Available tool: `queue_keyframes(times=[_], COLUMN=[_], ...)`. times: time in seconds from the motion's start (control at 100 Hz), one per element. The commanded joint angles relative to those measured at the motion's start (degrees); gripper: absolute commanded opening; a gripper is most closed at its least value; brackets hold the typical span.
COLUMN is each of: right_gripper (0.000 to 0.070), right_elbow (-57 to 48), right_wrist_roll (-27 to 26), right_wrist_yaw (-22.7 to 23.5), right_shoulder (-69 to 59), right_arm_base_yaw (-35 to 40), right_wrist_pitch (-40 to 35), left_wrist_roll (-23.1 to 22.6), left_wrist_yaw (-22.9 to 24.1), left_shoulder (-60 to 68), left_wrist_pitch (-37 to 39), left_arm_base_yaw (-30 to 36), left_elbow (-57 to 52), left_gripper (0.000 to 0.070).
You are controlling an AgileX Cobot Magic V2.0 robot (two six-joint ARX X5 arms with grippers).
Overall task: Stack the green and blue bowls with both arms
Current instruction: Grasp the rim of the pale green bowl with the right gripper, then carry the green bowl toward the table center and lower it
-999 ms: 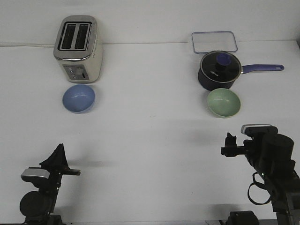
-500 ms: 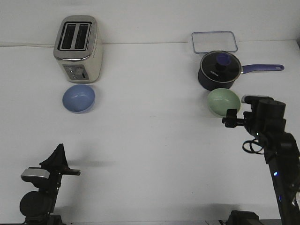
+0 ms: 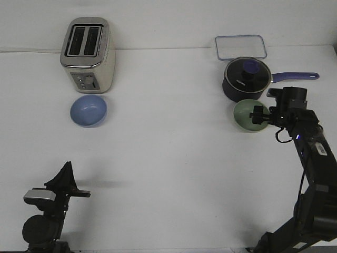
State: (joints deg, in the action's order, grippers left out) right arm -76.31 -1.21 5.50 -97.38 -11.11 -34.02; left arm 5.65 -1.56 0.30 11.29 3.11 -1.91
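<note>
Right fingers (image 3: pixel 257 114) hover over the pale mint green smooth bowl (image 3: pixel 243 116), spread wide open. Left fingers (image 3: pixel 65 176) are held well above the table, closed, with the light periwinkle blue bowl (image 3: pixel 88 110) well beyond them on the white tabletop (image 3: pixel 168 158).

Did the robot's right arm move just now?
Yes. The right gripper went forward, away from the table's near edge, and now sits over the green bowl, just in front of the saucepan.
</note>
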Motion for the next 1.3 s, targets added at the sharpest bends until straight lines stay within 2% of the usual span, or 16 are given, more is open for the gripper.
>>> queue_keyframes(times=[0.0,0.08,0.14,0.18,0.29,0.47,0.63,0.8,0.89,0.939,1.159,1.289], right_gripper=[0.0521,0.0514,0.0447,0.0360,0.0001,0.0000,0.0000,0.0000,0.0000,0.0000,0.0000,0.0000], right_elbow=[-1.3,-1.3,-1.3,-1.3,-1.3,-1.4,-1.4,-1.4,-1.4,-1.4,-1.1,1.7], right_wrist_roll=[0.8,0.8,0.8,0.8,1.1,0.9,-0.8,-2.4,-3.1,-3.1,-4.0,-6.3], right_wrist_yaw=[0.7,0.6,0.7,0.6,0.7,1.6,5.7,9.6,14.1,14.9,13.6,12.3], right_shoulder=[-2.6,-4.6,-5.6,-6.0,-6.0,-4.4,0.4,9.0,12.9,14.6,15.7,15.1], right_arm_base_yaw=[-0.2,-0.2,-0.2,-0.2,-0.2,-0.2,0.0,4.0,7.6,10.2,23.8,31.0], right_wrist_pitch=[0.8,1.3,1.4,1.4,1.9,1.2,-2.2,-7.4,-9.9,-11.1,-14.1,-9.7], left_wrist_roll=[0.4,0.4,0.4,0.4,0.4,0.4,0.4,0.4,0.4,0.4,0.4,0.4], left_wrist_yaw=[0.1,0.1,0.1,0.1,0.1,0.1,0.1,0.1,0.1,0.1,0.1,0.1], left_shoulder=[-0.1,-0.1,-0.1,-0.1,-0.1,-0.1,-0.1,-0.1,-0.1,-0.1,-0.1,-0.1], left_wrist_pitch=[0.8,0.8,0.8,0.8,0.8,0.7,0.8,0.8,0.8,0.8,0.8,0.8], left_arm_base_yaw=[-0.1,-0.1,-0.1,-0.1,-0.1,-0.1,-0.1,-0.1,-0.1,-0.1,-0.1,-0.1], left_elbow=[1.1,1.1,1.1,1.1,1.1,1.1,1.1,1.1,1.1,1.1,1.1,1.1], left_gripper=[0.0012,0.0012,0.0012,0.0012,0.0012,0.0012,0.0012,0.0012,0.0012,0.0012,0.0012,0.0012])
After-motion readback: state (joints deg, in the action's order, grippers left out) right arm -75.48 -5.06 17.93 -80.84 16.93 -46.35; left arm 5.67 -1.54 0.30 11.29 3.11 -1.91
